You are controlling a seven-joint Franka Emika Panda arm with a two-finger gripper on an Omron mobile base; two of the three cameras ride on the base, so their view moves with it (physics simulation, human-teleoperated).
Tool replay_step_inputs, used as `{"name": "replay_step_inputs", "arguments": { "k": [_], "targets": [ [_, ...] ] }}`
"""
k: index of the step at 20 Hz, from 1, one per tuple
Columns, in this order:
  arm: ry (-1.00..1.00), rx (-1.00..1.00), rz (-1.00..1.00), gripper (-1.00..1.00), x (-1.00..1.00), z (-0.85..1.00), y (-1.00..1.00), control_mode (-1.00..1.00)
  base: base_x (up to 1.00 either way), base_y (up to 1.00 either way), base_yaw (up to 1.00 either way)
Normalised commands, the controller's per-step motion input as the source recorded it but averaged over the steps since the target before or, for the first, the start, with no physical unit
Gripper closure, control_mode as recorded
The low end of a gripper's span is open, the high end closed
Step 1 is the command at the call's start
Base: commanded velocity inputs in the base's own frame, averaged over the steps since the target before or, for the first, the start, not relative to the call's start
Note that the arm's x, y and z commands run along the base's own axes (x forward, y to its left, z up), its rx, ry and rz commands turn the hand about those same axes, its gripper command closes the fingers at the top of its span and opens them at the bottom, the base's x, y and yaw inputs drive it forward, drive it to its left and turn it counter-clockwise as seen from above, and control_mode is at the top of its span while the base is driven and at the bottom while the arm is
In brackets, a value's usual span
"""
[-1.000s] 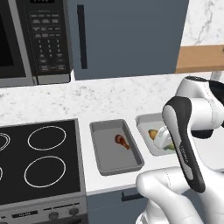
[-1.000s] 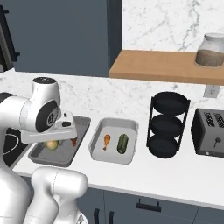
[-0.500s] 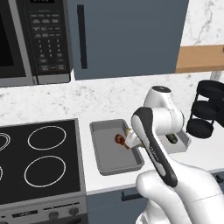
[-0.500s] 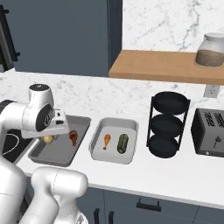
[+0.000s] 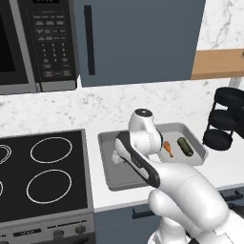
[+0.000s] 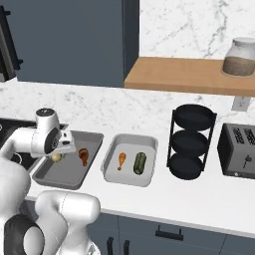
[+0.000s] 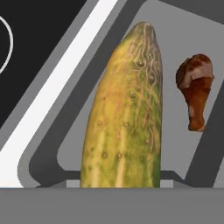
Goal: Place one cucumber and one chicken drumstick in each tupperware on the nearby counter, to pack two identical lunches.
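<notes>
Arm (image 5: 143, 143) is glossy white, rounded shell segments with bulbous joint housings. Dark charcoal band runs along one link, dark grey disc cap on the top joint. White body (image 6: 64, 209) has a black circular joint face low down. No cables or screws visible.
</notes>
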Motion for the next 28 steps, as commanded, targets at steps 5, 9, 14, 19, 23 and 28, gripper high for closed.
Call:
{"name": "replay_step_inputs", "arguments": {
  "k": [5,9,14,19,23,28],
  "targets": [
    [0.22,-0.08,-0.01,1.0,0.7,-0.04,0.16,-1.0,0.0,0.0,0.0],
    [0.05,-0.01,0.0,1.0,0.09,-0.12,-0.11,-1.0,0.0,0.0,0.0],
    [-0.06,0.0,0.0,1.0,0.06,-0.47,-0.09,-1.0,0.0,0.0,0.0],
    [-0.11,0.0,0.0,1.0,0.21,-0.63,0.0,-1.0,0.0,0.0,0.0],
    [-0.1,0.0,0.0,1.0,0.06,-0.49,0.0,-1.0,0.0,0.0,0.0],
    [-0.01,0.0,0.0,1.0,0.0,-0.04,0.0,-1.0,0.0,0.0,0.0]
  ]
}}
